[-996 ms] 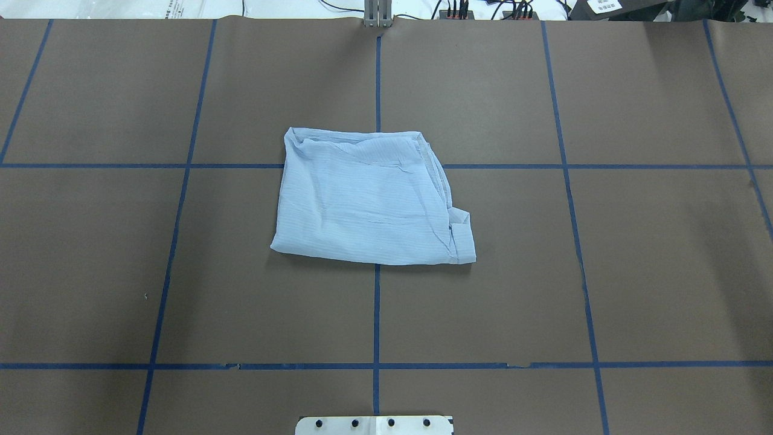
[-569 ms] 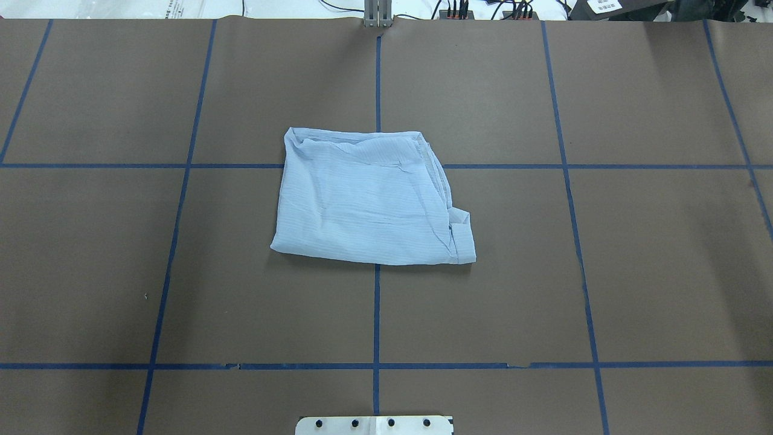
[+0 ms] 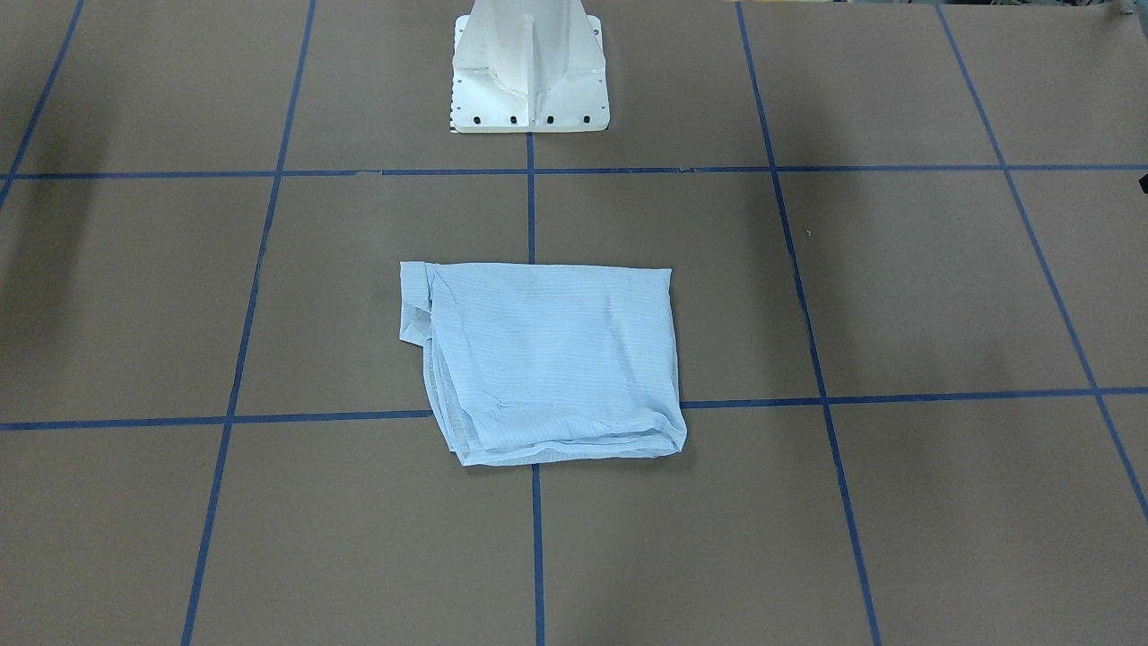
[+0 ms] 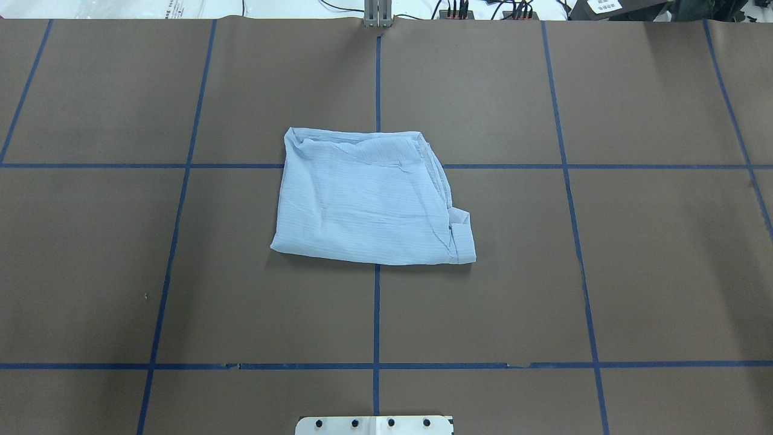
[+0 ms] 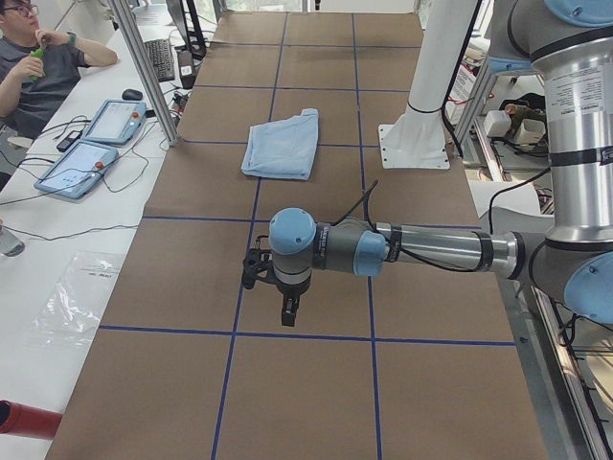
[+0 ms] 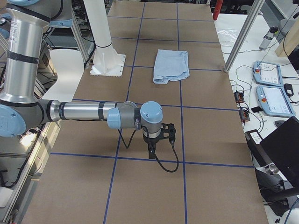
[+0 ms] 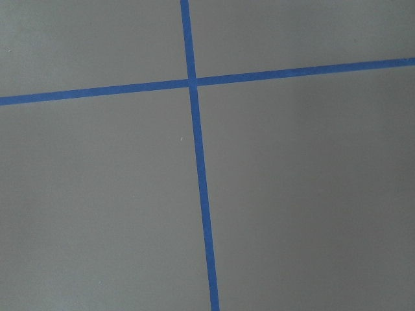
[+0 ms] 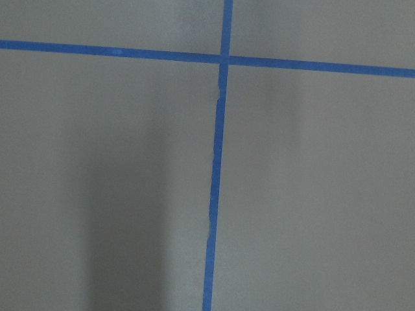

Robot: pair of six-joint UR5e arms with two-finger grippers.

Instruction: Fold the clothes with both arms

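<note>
Two grippers point down over the brown table [image 4: 664, 241], near crossings of the blue tape lines [image 4: 376, 314]. For the left gripper [image 5: 286, 317] and the right gripper [image 6: 151, 153], we cannot tell if the fingers are spread or pressed together. Well apart from both, the folded pale blue shirt [image 4: 368, 199] lies flat at the table's middle, before the white pedestal [image 3: 529, 72].

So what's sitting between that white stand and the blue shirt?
Between stand and shirt, only brown table and blue tape, in the front-facing view.
</note>
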